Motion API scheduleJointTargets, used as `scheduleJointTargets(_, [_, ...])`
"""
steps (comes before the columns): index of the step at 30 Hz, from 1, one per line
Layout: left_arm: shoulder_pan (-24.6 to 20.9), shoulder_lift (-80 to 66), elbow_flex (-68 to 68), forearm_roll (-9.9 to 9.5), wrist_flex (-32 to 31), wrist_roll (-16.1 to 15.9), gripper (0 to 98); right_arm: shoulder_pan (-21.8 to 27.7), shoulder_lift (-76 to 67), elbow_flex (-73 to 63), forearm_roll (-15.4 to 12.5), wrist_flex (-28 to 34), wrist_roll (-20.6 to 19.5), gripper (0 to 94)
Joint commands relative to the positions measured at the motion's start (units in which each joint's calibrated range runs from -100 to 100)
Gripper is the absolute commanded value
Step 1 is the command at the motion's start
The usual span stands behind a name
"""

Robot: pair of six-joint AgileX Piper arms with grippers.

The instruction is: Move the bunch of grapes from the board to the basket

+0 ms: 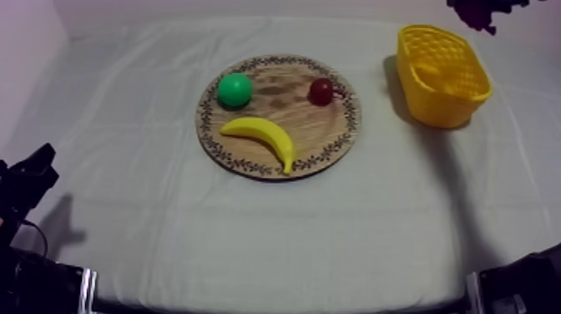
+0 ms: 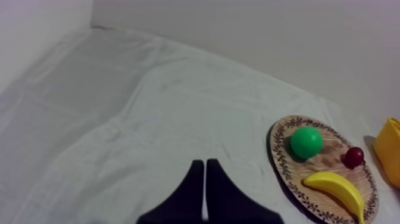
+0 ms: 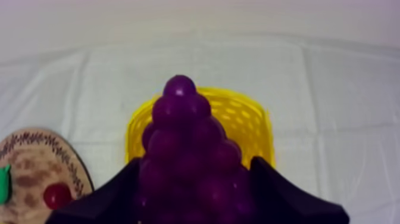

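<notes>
grapes (image 3: 178, 113) are off the board (image 1: 309, 134) and in the air, with the right end effector (image 3: 193, 179) clamped on the cluster's wide base from both sides. In the right wrist view the cluster sits in front of the basket (image 1: 438, 108), tip over its opening. Top view has a dark purple lump at the upper right, up past the basket's far side, so it's high and roughly at the basket; can't call exact alignment from that slant. Progress, my read: pick done, carry about done. Left to do: centre over the opening, lower, let go, back off. Basket looks empty in the top view. Orientation: cluster is cone-shaped, long axis straight out along the end effector, fat end in the grip, narrow tip pointing away from the wrist toward the basket and the bench (image 1: 250, 234) beyond it. Board carries a banana (image 1: 263, 134), a green fruit (image 1: 235, 89) and a small red fruit (image 1: 320, 91), none touching another. Basket stands on the bench right of the board, near it, not touching. Left end effector (image 2: 205, 179) is closed on nothing, a narrow wedge, low over bare cloth at the left side, well apart from the board
</notes>
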Motion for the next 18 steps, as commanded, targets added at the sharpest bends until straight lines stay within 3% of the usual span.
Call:
scheduleJointTargets(1, [-0.01, 0.00, 0.02, 0.01, 0.00, -0.01, 0.1, 0.28, 3.51, -4.81, -0.13, 0.07, 0.04, 28.6])
scheduleJointTargets(10, [-0.01, 0.00, 0.02, 0.01, 0.00, -0.01, 0.1, 1.48, 13.69, -9.02, -0.16, -1.14, -0.19, 28.7])
scheduleJointTargets(18, [-0.01, 0.00, 0.02, 0.01, 0.00, -0.01, 0.1, 2.44, 18.76, -5.04, 0.04, -3.96, -0.18, 28.4])
